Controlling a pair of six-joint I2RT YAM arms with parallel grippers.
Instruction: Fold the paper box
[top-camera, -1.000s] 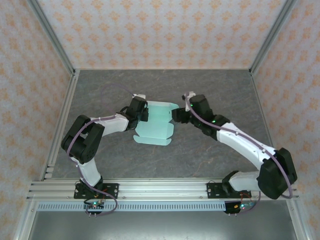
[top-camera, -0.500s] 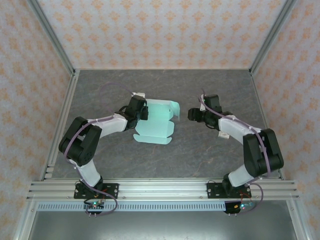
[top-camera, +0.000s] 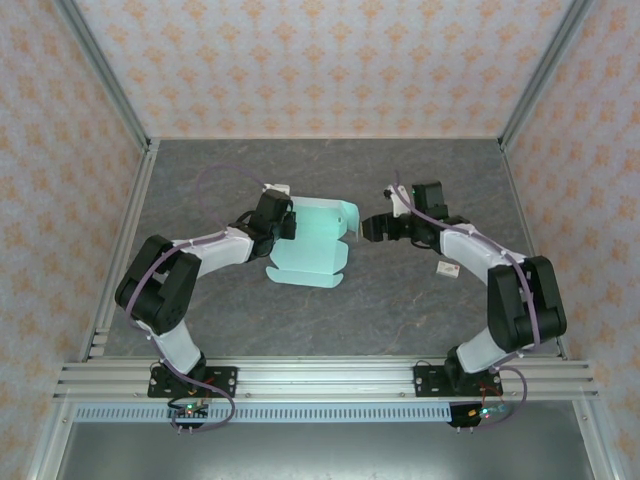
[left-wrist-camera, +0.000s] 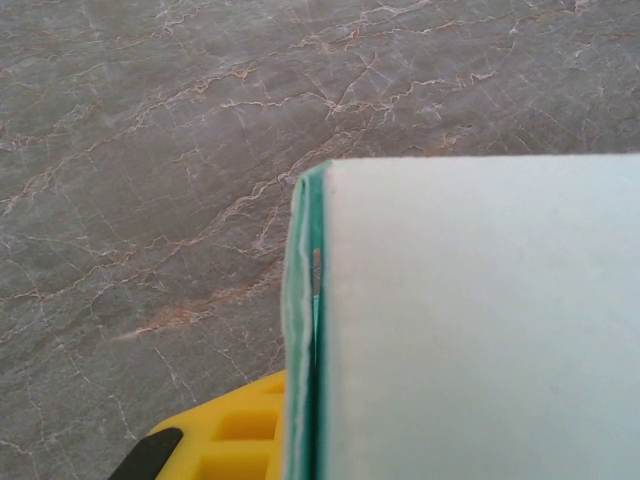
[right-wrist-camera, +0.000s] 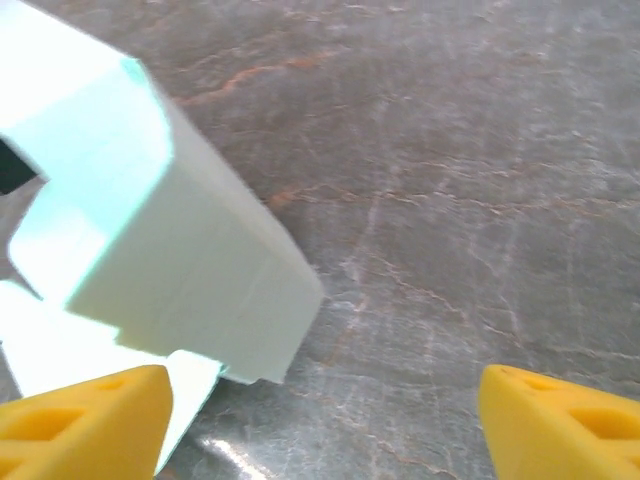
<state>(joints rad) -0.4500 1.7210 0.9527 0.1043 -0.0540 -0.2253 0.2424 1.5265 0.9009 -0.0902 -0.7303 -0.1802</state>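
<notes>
— Where has your left claw (top-camera: 284, 224) ended up?
— It sits at the left edge of the paper box (top-camera: 315, 245), pinched tight on the card. In its wrist view you can see a doubled green edge of card standing right against the yellow finger (left-wrist-camera: 235, 440).

— And the box itself?
— It lies on the table (top-camera: 420, 300) around the middle, between your two arms. It is only partly folded: a flat panel points toward you, and the wall at the far right is raised and curls over.

— What about your right claw (top-camera: 368, 229)?
— It hangs just beside the box's right side, apart from it. Its yellow fingers (right-wrist-camera: 85, 420) stand wide with bare table between them and nothing held. The raised wall shows ahead and to their left.
</notes>
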